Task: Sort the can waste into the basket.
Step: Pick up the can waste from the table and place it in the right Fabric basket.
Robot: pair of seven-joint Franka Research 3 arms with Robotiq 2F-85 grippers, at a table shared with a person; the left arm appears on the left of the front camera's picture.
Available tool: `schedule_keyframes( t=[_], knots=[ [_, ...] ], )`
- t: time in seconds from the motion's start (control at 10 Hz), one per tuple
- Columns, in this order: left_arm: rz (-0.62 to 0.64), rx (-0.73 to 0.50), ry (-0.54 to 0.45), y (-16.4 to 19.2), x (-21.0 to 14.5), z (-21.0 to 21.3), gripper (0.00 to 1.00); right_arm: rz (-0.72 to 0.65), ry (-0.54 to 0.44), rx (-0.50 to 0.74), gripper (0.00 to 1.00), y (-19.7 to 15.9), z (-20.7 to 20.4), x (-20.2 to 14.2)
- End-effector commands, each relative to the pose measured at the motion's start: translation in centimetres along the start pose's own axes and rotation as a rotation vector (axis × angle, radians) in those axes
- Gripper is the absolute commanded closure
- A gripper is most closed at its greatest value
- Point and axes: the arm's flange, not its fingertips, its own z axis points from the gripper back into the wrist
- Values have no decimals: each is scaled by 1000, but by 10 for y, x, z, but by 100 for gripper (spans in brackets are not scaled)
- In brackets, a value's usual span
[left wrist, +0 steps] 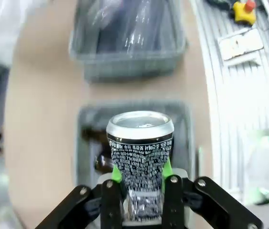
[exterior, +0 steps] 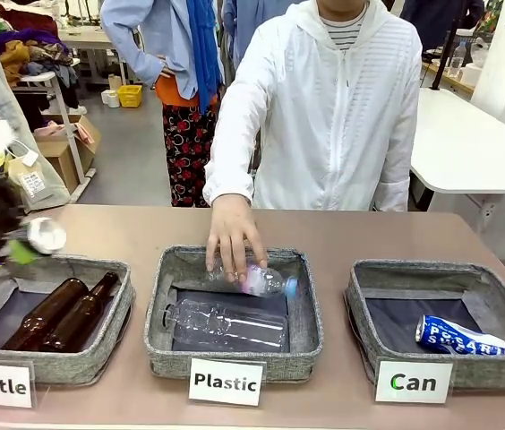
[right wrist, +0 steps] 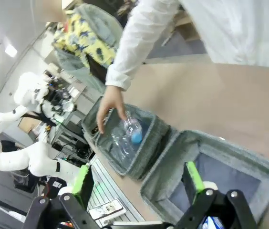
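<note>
My left gripper (exterior: 27, 244) is at the far left, blurred, above the "Bottle" basket. It is shut on the black-and-silver can (exterior: 46, 235). In the left wrist view the green pads (left wrist: 117, 174) clamp that can (left wrist: 140, 152) at its sides, silver top pointing away. The blue Pocari can (exterior: 458, 336) lies on its side inside the grey "Can" basket (exterior: 357, 309) at the right. My right gripper (right wrist: 138, 185) hangs open off to the side of that basket (right wrist: 230, 153), nothing between its fingers.
The "Bottle" basket (exterior: 118, 309) holds two brown glass bottles (exterior: 64, 313). A person in white has a hand (exterior: 232, 235) on a clear bottle with a blue cap (exterior: 266, 281) in the middle "Plastic" basket (exterior: 311, 313), above another clear bottle. Bare tabletop lies behind the baskets.
</note>
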Motion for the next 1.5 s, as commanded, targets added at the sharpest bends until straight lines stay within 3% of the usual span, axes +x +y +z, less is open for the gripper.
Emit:
schedule_keyframes(
  t=[0.0, 0.1, 0.2, 0.3, 0.7, 0.9, 1.2, 1.4],
  knots=[
    [-66, 49, 22, 13, 55, -23, 67, -124, 29, -117, 0, 5, 43, -10],
    [-61, 70, 28, 22, 72, -30, 67, -172, -10, -123, 0, 7, 75, -22],
    [-48, 74, 43, 29, 80, -39, 67, -170, -121, -104, 0, 8, 93, -27],
    [-45, 70, 63, 34, 82, -40, 67, -97, -1, -118, 0, -2, 52, -17],
    [92, 173, 48, 14, 32, 0, 67, -97, -1, -118, 0, -2, 52, -17],
    [131, 192, -9, -2, 10, 8, 67, -97, -1, -118, 0, -2, 52, -17],
    [61, 159, 4, 12, 48, -7, 67, -97, -1, -118, 0, -2, 52, -17],
    [-5, 198, 53, 40, 122, -35, 67, -105, 9, -112, 0, -1, 53, -18]
  ],
)
